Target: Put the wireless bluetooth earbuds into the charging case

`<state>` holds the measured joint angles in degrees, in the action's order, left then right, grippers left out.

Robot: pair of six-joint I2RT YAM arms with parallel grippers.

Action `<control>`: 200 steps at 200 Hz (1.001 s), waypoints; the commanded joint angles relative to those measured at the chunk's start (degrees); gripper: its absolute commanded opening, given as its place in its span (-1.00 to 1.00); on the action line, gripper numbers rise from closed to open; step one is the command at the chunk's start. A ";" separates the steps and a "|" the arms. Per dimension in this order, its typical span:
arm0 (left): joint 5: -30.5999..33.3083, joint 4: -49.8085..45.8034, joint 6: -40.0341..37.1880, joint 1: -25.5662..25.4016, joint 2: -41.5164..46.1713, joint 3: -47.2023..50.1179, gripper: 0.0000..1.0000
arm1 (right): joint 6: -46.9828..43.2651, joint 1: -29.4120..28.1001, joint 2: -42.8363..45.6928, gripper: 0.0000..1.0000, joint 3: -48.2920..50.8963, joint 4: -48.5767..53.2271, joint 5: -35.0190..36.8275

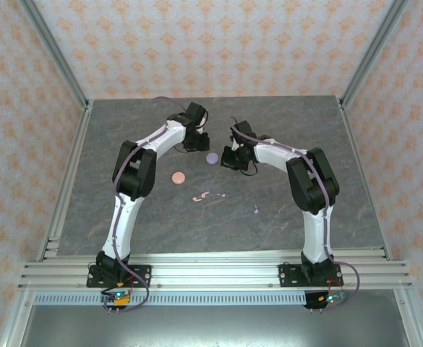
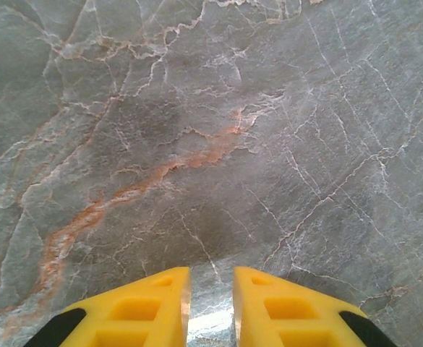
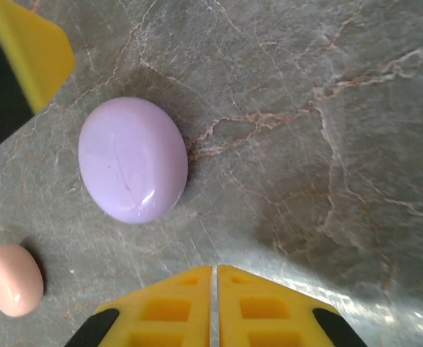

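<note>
The closed lilac charging case lies on the marble table between my two grippers. A closed pink case sits nearer and to the left. Two pale pink earbuds lie together in front of the cases, one lilac earbud just right of them, another lilac earbud farther right. My left gripper hovers behind-left of the lilac case, narrowly open with bare marble between its fingers. My right gripper is just right of the lilac case, shut on nothing.
The grey marble table is walled by aluminium posts and patterned panels. A yellow finger of the left gripper shows at the top left of the right wrist view, close to the lilac case.
</note>
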<state>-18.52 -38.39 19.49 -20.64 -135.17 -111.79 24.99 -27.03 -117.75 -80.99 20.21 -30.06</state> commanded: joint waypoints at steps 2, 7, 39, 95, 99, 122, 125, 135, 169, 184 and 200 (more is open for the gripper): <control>-1.69 -1.89 -0.06 -0.44 -0.53 -0.21 -0.57 | 1.86 -0.31 -2.13 -0.80 -3.00 1.20 -1.14; -1.69 -1.89 -0.15 -0.49 -0.45 -0.01 -0.57 | 2.08 -0.31 -2.64 -0.80 -3.33 1.29 -1.20; -2.27 -2.37 -0.15 -0.83 -0.38 0.53 -0.65 | 2.80 -0.31 -4.47 -0.82 -4.73 1.42 -1.23; -0.05 -0.89 0.58 -1.40 3.53 7.50 -0.65 | 2.97 -0.35 -6.14 -0.83 -6.77 2.66 0.59; 0.18 -0.81 0.75 -1.48 3.87 8.11 -0.65 | 3.01 -0.31 -6.21 -0.83 -6.88 2.65 0.81; 0.75 0.65 1.12 -1.72 6.24 12.17 -0.65 | 2.93 -0.31 -6.74 -0.83 -7.88 3.61 2.01; 0.73 0.87 1.25 -1.70 6.60 12.69 -0.65 | 2.90 -0.35 -6.76 -0.83 -8.10 3.90 2.29; 0.47 1.54 1.43 -1.77 7.52 14.24 -0.65 | 2.85 -0.33 -6.99 -0.83 -8.39 4.35 2.82; -0.52 3.11 2.21 -1.99 10.01 17.93 -0.65 | 2.41 -0.31 -7.49 -0.83 -9.51 5.28 3.56; -1.06 3.67 2.43 -2.01 11.00 19.28 -0.65 | 2.21 -0.33 -7.72 -0.83 -10.04 5.78 4.06; -1.45 4.70 2.57 -2.26 12.14 21.07 -0.64 | 1.91 -0.31 -8.14 -0.83 -10.82 6.50 4.28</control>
<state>-19.31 -32.53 21.17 -22.15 -125.58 -93.76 27.24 -27.03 -124.49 -89.41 23.77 -28.05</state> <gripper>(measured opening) 0.175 0.085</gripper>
